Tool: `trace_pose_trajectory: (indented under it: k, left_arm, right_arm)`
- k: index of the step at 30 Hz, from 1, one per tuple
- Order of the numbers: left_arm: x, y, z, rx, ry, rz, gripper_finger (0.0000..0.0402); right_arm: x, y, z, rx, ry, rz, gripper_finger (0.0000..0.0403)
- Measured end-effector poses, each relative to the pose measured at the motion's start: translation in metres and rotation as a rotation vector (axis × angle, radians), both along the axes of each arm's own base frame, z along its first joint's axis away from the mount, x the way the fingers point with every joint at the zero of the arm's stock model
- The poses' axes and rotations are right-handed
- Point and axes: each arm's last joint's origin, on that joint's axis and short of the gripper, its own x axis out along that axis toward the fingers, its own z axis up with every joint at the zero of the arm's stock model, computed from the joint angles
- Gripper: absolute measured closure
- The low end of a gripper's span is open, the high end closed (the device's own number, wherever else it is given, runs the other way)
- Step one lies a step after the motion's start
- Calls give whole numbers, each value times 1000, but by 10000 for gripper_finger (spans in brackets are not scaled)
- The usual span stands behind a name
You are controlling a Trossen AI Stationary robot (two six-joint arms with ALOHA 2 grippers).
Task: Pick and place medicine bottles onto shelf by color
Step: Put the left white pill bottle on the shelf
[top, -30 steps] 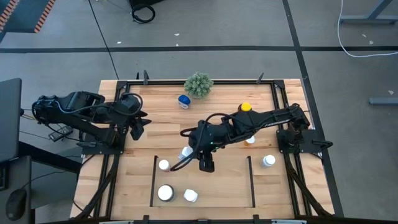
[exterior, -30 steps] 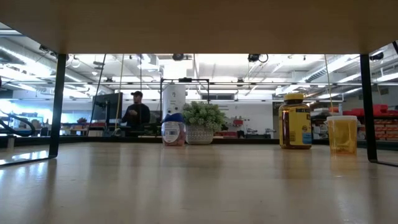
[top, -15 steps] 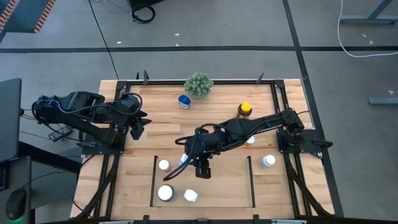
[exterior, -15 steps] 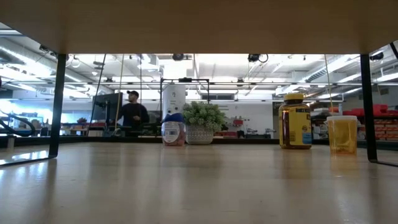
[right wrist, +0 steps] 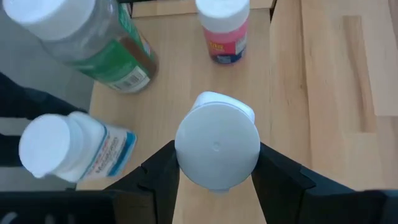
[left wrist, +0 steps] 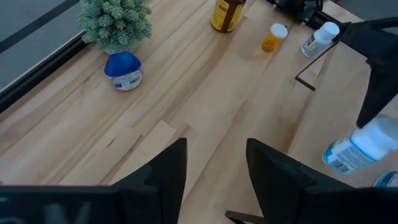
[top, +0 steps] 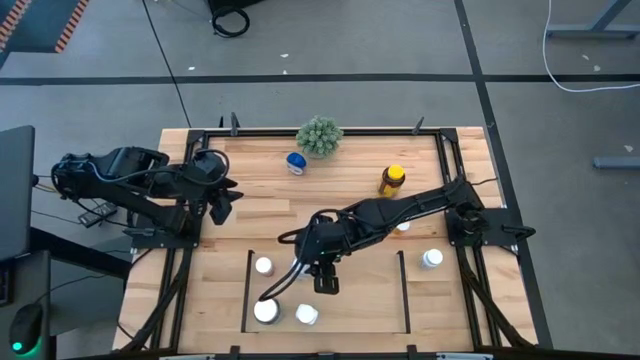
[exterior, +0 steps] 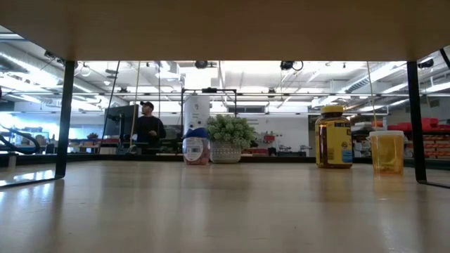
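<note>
The white-capped bottle (right wrist: 217, 147) sat clamped between the fingers of my right gripper (top: 326, 281), the jaws part-way closed on its body just under the cap. In the high view I had carried it, over the last second, from the middle of the table down into the shelf (top: 404, 290), the bay of bare wood marked off by thin black strips. The arm had swung toward the near edge, and the amber bottle with the yellow cap (top: 392, 180) that it had been hiding now stood clear at the back.

From the right wrist view the bottle hung above open wood, with a red-labelled bottle (right wrist: 223, 28) beyond it, a green-labelled one (right wrist: 96, 46) off to the side and a blue-labelled one (right wrist: 71, 147) near it. I judged the carry nearly finished, with the lowering and release yet to come, and enough room to set it down without knocking its neighbours.

Outside the bay, the blue bottle (top: 295, 162) waited beside the plant (top: 319, 135), a small orange vial (left wrist: 273, 37) and another white-capped bottle (top: 431, 259) on the right side. My left gripper (top: 221, 205) was parked at the left edge, jaws part open and holding nothing.
</note>
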Motion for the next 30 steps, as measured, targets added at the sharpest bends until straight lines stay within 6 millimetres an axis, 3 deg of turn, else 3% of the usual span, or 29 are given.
trace_pose_trajectory:
  k: [9,30]
  left_arm:
    - [0,0,0,-5,-3,4,230]
    - [0,0,0,-19,-10,18,230]
  right_arm:
    - [1,-1,-2,-21,4,-13,199]
    - [0,0,-2,-18,8,23,198]
